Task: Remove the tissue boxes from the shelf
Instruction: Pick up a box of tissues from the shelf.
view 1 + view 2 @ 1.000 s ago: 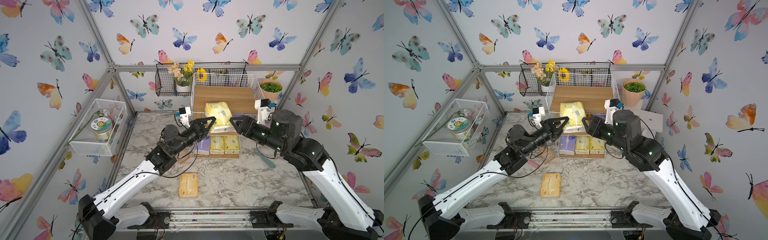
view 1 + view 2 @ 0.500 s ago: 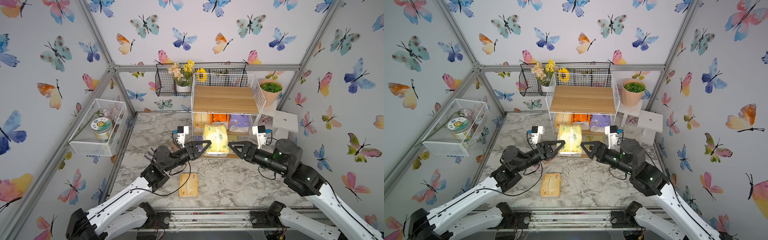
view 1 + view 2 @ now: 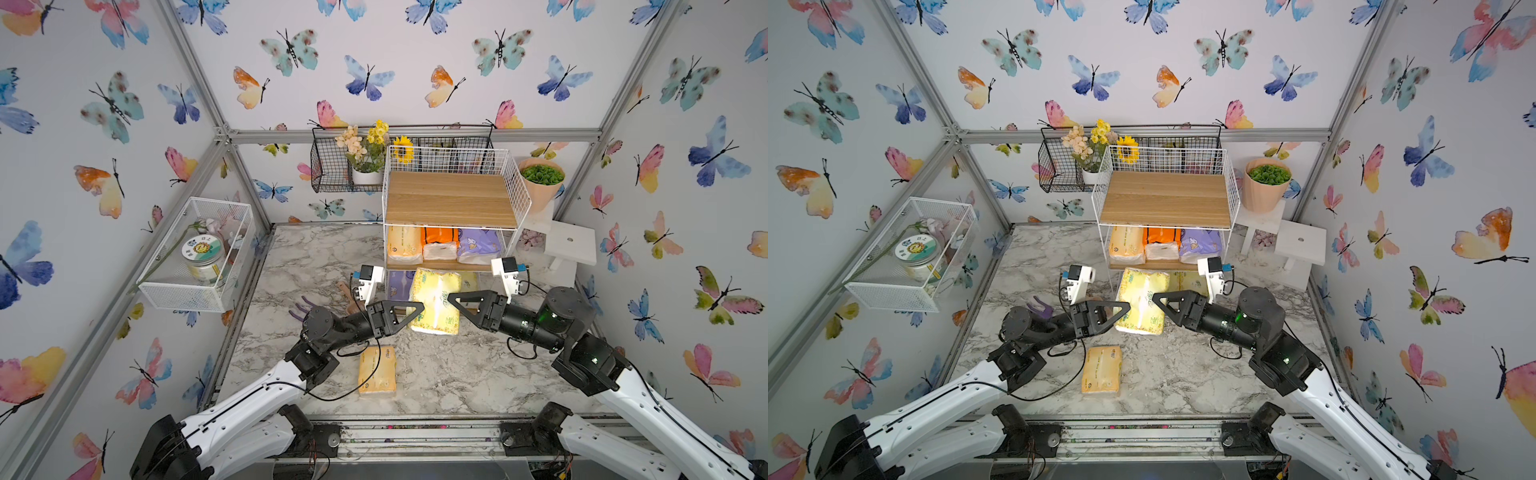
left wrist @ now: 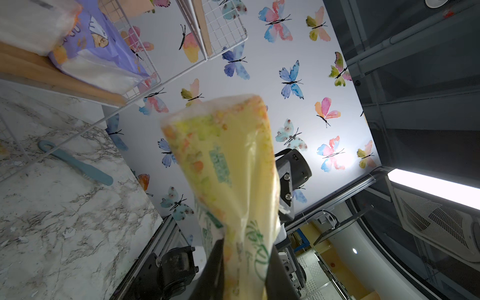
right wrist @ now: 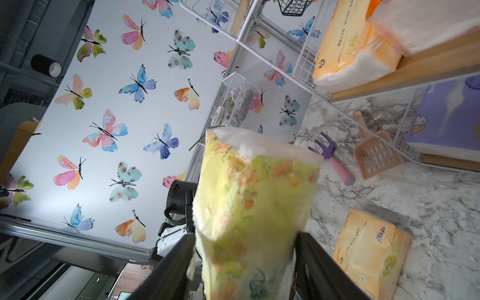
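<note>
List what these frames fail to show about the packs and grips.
- Bottom-tier packs: in both top views the held yellow-green pack covers most of them.
- Right gripper: in the right wrist view the pack's bulge hides whether its pads press.
- Pack's print: blurred in both wrist views.

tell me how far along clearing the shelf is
Done: one peach pack lies on the marble table. In hand: a yellow-green pack in the jaws of left gripper and right gripper. Left: three middle-tier packs on the shelf, at least two bottom-tier packs.
</note>
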`<state>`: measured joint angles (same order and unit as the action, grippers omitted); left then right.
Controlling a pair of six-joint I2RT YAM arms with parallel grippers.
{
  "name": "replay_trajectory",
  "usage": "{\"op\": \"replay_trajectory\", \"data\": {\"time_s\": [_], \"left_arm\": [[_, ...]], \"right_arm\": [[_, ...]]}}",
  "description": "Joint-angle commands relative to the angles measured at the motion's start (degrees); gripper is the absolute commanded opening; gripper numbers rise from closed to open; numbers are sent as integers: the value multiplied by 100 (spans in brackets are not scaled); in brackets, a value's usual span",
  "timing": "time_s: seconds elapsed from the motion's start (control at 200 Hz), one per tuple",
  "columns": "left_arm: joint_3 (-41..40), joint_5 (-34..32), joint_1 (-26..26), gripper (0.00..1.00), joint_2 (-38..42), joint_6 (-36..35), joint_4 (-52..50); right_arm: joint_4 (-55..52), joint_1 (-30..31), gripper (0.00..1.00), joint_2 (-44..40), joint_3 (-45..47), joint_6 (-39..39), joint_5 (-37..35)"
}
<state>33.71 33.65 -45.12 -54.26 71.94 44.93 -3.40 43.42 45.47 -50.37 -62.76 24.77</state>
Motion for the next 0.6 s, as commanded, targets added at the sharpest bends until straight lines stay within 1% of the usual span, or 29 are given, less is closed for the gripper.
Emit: {"op": "replay_trajectory", "data": {"time_s": [0.0,0.075,0.185,0.3,0.41,0.596], "left_arm": [[-29,352,-14,20,91,104,725],[-88,370,-13,19,89,152,847],[-175,375,-10,18,87,211,942],[-246,345,-6,18,86,226,981],[-289,329,-12,18,73,248,988],[-267,312,-5,18,-6,187,644]], "right_arm": [[442,-9,59,1,79,-52,316],[496,-9,57,48,81,-82,348],[491,-9,64,136,82,-78,401],[557,-9,64,177,113,-78,401],[724,-9,57,227,133,-120,454],[823,-9,37,304,144,-127,494]]}}
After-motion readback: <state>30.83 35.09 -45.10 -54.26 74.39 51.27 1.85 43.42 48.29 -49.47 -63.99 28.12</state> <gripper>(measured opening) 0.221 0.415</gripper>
